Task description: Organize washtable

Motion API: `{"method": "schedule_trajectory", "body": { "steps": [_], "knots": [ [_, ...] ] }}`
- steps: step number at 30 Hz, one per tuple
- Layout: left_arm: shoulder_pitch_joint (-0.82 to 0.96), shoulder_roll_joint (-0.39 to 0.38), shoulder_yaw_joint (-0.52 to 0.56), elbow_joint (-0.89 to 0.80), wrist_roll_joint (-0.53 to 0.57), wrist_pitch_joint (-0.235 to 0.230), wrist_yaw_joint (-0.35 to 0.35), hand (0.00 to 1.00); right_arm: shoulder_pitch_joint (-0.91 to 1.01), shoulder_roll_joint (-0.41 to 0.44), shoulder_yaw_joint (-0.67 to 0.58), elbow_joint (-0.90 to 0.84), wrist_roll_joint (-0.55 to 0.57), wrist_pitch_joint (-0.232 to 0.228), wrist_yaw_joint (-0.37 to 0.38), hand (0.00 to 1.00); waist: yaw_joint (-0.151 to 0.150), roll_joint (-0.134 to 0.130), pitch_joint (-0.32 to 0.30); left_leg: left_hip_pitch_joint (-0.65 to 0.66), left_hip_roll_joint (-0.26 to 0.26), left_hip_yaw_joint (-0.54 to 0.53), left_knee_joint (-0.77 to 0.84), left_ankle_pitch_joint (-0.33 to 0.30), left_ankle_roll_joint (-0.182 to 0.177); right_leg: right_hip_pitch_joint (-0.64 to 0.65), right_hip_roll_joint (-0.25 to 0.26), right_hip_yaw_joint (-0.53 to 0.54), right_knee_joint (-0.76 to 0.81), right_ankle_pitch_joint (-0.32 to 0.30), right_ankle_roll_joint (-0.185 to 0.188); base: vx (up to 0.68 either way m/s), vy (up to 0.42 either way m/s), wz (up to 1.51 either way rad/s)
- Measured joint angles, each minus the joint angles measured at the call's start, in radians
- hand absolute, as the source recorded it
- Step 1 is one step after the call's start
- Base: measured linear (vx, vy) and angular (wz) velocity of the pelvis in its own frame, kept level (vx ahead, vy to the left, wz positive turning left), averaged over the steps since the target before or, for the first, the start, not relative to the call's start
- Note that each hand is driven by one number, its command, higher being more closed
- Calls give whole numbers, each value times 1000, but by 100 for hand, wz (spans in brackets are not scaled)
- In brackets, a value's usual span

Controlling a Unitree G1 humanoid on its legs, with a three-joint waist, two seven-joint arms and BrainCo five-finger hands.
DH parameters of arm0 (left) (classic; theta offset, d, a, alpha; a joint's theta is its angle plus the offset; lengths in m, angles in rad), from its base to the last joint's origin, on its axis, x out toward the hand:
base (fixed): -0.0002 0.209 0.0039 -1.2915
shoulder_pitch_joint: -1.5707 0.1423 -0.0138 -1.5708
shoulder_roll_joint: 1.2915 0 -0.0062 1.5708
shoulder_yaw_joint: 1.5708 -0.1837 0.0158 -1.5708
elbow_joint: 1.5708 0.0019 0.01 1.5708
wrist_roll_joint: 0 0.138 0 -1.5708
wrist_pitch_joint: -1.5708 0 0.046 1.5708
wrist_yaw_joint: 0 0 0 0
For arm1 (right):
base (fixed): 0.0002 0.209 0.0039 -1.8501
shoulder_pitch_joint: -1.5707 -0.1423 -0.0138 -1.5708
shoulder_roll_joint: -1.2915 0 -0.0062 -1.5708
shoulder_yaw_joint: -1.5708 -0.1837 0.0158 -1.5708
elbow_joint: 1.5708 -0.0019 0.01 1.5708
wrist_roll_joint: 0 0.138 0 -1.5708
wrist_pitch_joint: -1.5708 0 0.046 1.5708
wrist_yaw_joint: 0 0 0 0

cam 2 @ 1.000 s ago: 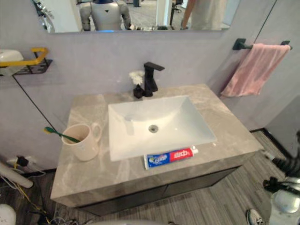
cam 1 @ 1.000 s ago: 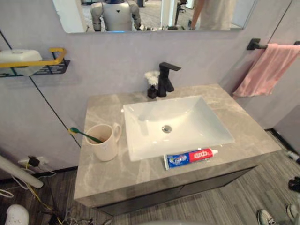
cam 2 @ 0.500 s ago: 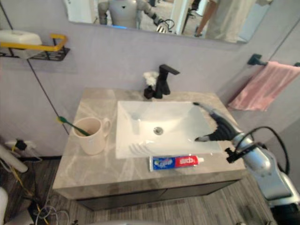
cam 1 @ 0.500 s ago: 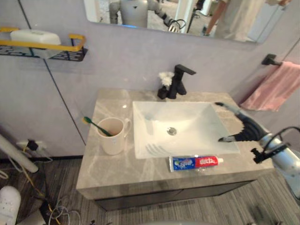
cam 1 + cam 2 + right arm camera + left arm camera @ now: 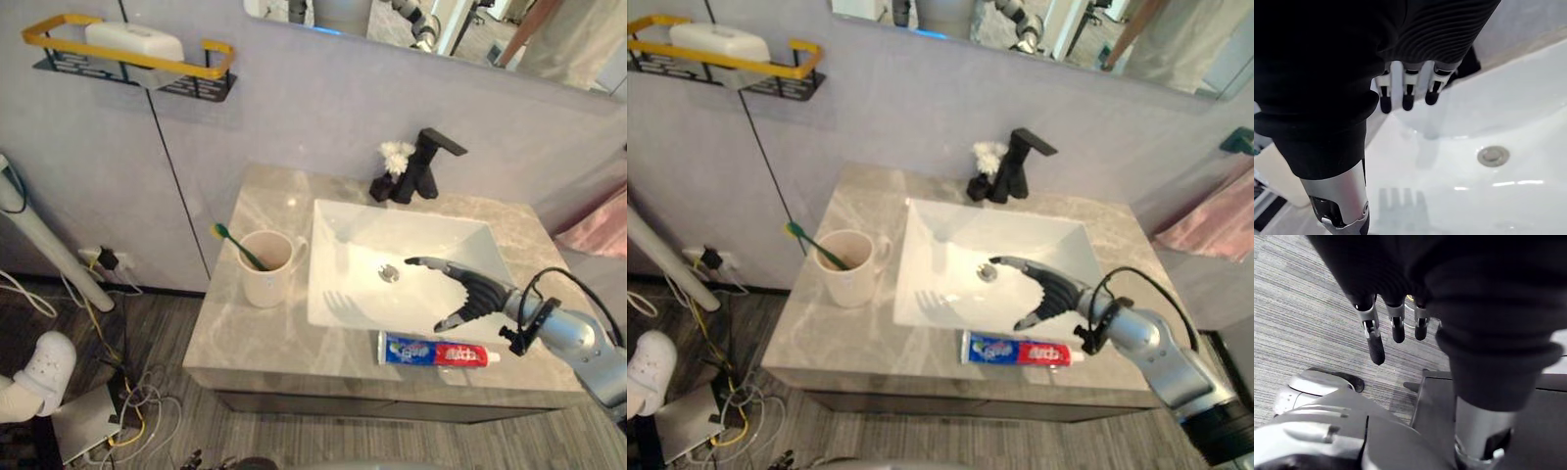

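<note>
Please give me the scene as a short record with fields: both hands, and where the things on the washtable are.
right hand: open, empty, held over the sink
left hand: open, hanging above the floor
toothpaste: lying on the counter, in front of the sink
cup: left of the sink, green toothbrush in it
faucet: black, behind the sink
</note>
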Motion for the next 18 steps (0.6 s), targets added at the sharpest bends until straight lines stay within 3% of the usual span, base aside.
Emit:
{"method": "schedule_trajectory", "body": {
  "steps": [6,18],
  "knots": [
    [-21,1,-9,28,0,0,-1,0,37,-37,0,-1,-35,8,34,0,-4,9,9,-1,-2,-2,1,5,-1,0,-2,-1,0,0,0,-51,-15,0],
    [-41,9,-83,35,-1,7,-3,0,119,-20,-10,-4,-307,9,15,0,-47,43,30,12,8,23,1,4,-3,-1,2,23,0,1,-1,-18,-12,-5]
  ]
}}
